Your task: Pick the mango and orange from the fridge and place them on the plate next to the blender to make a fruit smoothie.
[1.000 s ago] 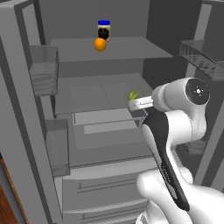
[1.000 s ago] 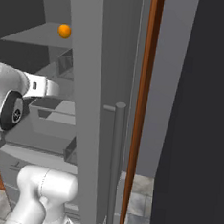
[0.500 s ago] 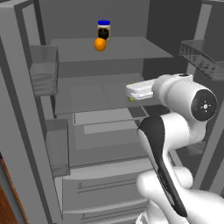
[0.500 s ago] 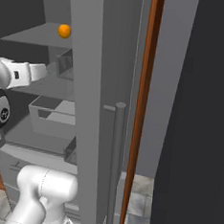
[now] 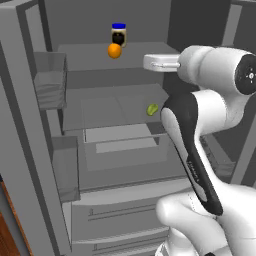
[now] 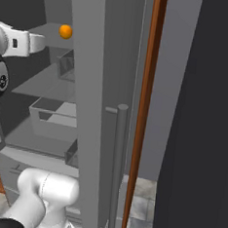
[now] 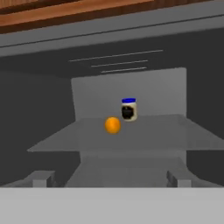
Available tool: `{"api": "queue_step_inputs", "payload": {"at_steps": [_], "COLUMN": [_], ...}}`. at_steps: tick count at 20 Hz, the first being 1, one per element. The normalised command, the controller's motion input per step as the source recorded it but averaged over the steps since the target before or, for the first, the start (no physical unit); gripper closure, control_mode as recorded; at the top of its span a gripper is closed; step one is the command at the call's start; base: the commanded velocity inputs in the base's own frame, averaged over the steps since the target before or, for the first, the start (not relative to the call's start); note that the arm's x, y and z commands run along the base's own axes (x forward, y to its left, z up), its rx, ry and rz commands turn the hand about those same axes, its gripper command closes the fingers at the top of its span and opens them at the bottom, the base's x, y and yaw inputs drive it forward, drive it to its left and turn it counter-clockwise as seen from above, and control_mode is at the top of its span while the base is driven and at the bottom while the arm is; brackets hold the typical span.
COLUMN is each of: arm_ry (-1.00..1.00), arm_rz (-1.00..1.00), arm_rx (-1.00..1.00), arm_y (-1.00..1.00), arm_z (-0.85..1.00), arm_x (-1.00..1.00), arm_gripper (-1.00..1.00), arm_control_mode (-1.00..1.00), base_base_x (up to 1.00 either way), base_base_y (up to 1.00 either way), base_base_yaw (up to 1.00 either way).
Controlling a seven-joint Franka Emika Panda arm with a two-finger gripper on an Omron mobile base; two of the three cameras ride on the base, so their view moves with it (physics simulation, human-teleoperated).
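Nothing is out yet — the orange and mango sit on fridge shelves, and the pincer — grip state unclear — carries nothing visible.

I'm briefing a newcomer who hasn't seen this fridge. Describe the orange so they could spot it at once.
Look inside the open grey fridge at its top shelf. Near that shelf's front sits a small, smooth, bright orange ball, the orange. Just behind it stands a blue-lidded jar with a dark label; the small oval green mango lies one shelf lower.
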Motion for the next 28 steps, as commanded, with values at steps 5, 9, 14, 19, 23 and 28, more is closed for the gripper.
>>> {"api": "queue_step_inputs", "payload": {"at_steps": [5,9,14,19,23,28], "arm_ry": [0.07,0.19,0.06,0.04,0.05,0.02], "arm_rz": [0.02,0.0,0.0,0.0,0.0,0.0], "arm_rx": [0.01,0.0,-0.01,-0.01,0.0,0.0], "arm_y": [0.04,0.18,0.06,0.04,0.01,0.11], "arm_z": [-0.08,-0.12,-0.01,-0.1,-0.35,-0.23], "arm_x": [0.02,0.21,0.21,0.45,0.44,0.4], "arm_gripper": [-1.0,-1.0,-1.0,-1.0,-1.0,-1.0], "arm_control_mode": [-1.0,-1.0,-1.0,-1.0,-1.0,-1.0], "base_base_x": [0.0,0.0,0.0,0.0,0.0,0.0], "base_base_y": [0.0,0.0,0.0,0.0,0.0,0.0], "base_base_yaw": [0.0,0.0,0.0,0.0,0.0,0.0]}}
